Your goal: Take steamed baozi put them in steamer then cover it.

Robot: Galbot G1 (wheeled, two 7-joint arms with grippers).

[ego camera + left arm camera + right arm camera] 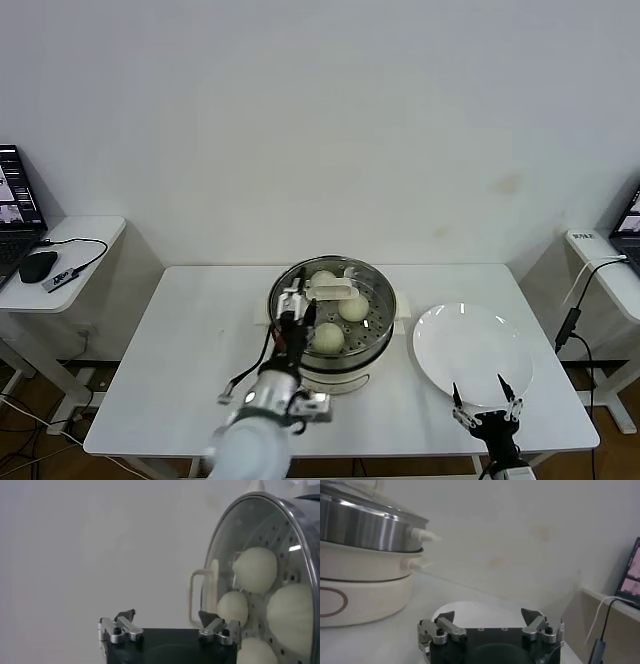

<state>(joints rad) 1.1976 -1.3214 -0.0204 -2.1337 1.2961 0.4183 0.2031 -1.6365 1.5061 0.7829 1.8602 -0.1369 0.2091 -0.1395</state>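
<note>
White table (pixel 180 350) spans my workspace, with two small side desks flanking it: a laptop (pixel 15 210) and mouse (pixel 38 266) on the one to my left. At table centre sits the steamer (pixel 335 365), steel pot on its cream base, side handle visible in my right wrist view (pixel 422 535). The cover (pixel 375 290) is seated on the pot rim, its cream bar handle (pixel 330 291) across the top; through the glass I count three baozi (pixel 328 337) in the head view, resting on the perforated tray; the left wrist view shows four (pixel 255 570). White plate (pixel 472 352) lies to my right of the steamer, near it but apart, nothing on it. My left gripper (pixel 297 305) hovers over the left part of the cover, just beside the bar handle, jaws spread wide and holding nothing, as the left wrist view confirms (pixel 167 622). My right gripper (pixel 487 398) is parked low at the near table edge, by the plate's near rim, fingers apart and empty
</note>
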